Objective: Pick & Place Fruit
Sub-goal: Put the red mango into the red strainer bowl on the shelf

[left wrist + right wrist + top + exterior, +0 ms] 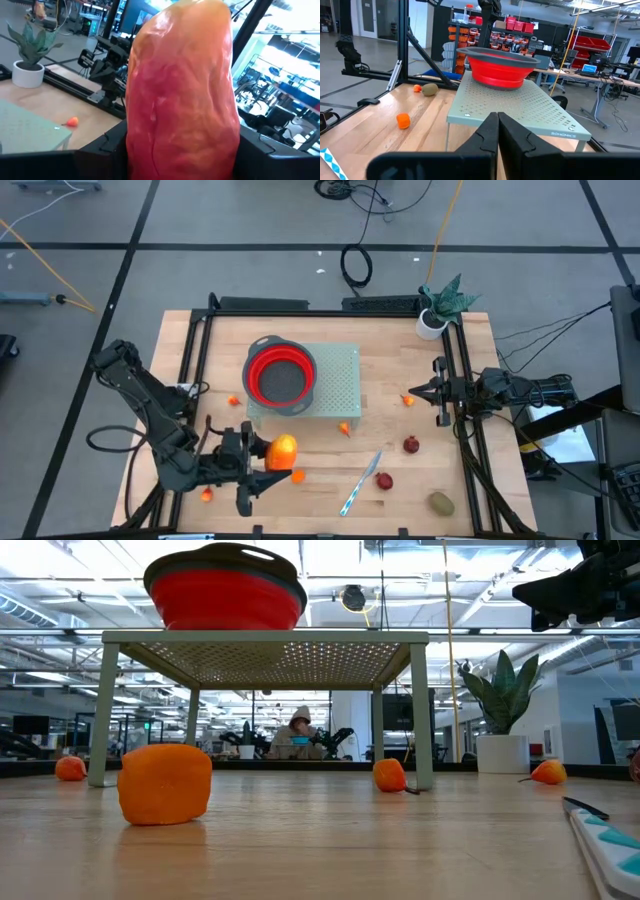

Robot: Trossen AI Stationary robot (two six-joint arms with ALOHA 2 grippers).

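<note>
Step in hand: carry phase; the left gripper (268, 470) has a large fruit, a mango (282, 450), clamped between its fingers, which stand part-way apart on it, at the near-left part of the bench (470, 355); it is lifted clear of the wood. In the left wrist view the mango (182, 95) fills the picture: orange-yellow at the top, shading to red lower down, skin smooth and faintly dimpled, oval and taller than wide.

Right gripper (437, 392) waits at the far-right side, fingers (492, 137) pressed together, holding nothing.

Bowl (280, 374) sits on a pale perforated stand (340, 385), red inside with a grey rim, empty so far as the top view shows; judged to be the target.

Next move, as a judgement: keep the mango above rim height, since the bowl is on the stand, swing toward the bench centre, then release over the opening; a low approach risks knocking the rim or the stand edge.

Other fruit lie loose on the bench: small orange ones (298, 476) near the left gripper, dark red ones (411, 445) and an olive-brown one (441, 503) toward the near right; a knife (360, 483) lies among them.
</note>
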